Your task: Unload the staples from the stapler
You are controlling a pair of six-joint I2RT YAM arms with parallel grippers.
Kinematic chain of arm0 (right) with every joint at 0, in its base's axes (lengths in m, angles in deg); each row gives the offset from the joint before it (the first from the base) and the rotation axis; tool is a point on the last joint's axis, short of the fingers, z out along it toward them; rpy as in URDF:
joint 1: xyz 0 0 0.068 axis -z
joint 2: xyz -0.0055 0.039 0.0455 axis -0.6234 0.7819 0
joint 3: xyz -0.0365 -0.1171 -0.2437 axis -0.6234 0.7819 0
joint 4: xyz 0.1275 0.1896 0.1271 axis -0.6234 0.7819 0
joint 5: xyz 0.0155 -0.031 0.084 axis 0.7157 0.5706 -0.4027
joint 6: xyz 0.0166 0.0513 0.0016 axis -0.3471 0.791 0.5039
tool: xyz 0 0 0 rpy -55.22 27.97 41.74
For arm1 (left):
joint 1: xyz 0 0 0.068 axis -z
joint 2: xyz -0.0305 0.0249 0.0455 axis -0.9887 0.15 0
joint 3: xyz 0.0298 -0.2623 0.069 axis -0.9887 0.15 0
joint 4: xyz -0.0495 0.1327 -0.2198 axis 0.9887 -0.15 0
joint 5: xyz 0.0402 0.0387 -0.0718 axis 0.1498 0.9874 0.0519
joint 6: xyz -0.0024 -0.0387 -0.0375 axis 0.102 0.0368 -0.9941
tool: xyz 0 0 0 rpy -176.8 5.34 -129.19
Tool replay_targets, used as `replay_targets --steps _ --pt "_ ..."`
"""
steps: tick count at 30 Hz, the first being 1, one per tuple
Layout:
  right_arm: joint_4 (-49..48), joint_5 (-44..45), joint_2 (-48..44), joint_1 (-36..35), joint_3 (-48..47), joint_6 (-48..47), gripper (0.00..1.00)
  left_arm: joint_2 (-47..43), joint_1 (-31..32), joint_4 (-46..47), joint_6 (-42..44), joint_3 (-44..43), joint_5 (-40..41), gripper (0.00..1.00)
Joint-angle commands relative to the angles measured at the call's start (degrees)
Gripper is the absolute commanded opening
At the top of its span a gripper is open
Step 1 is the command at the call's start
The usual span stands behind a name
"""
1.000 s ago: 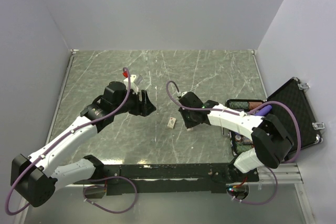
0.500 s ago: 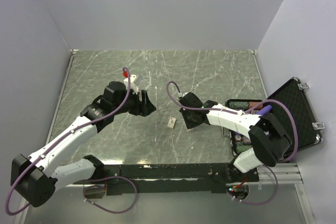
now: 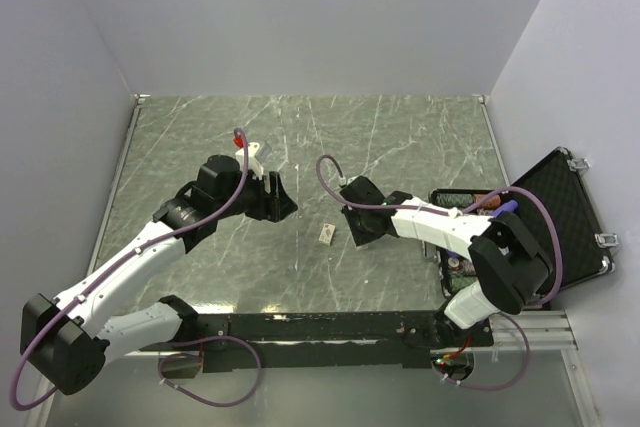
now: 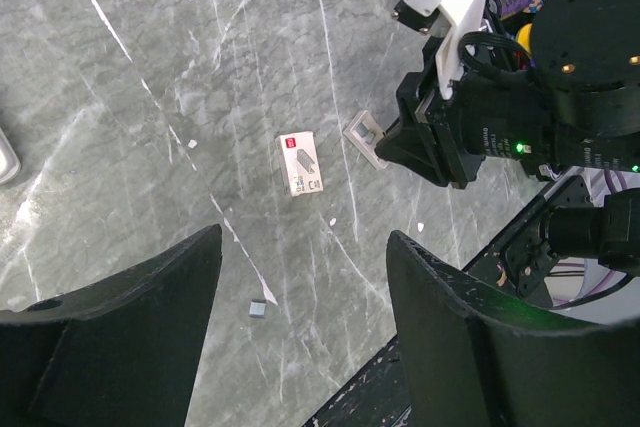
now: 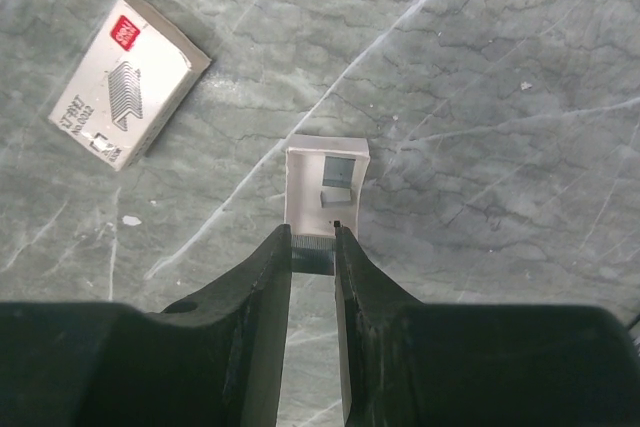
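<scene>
The table (image 5: 480, 67) is grey-green marble veined white, the staple box (image 5: 125, 82) beige with red logo, the right fingers (image 5: 250, 347) black.

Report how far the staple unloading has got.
Done: some staples are out, though no view clearly shows the stapler. In hand: the right gripper is shut on a short grey strip of staples at the near edge of a small white open tray, which lies on the table beside the staple box. The left gripper hangs open and empty above. Left: apparently just letting go of the held strip into the tray.
</scene>
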Motion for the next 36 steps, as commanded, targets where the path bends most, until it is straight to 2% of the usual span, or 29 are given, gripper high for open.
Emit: replay_targets --steps 1,10,21,36 --pt "-1.03 0.94 0.71 0.51 0.19 0.69 0.26 -0.38 -0.34 2.05 0.33 0.33 -0.74 0.72" --pt "-1.21 1.38 1.06 0.51 0.28 1.13 0.34 -0.46 -0.34 2.13 0.42 0.32 -0.74 0.72" --pt "-1.21 1.64 0.62 0.51 0.19 1.4 0.39 -0.37 -0.43 2.13 0.33 0.32 -0.83 0.72" --pt "0.46 -0.9 -9.66 -2.56 -1.3 1.13 0.44 -0.46 -0.69 2.05 0.33 0.32 -0.74 0.73"
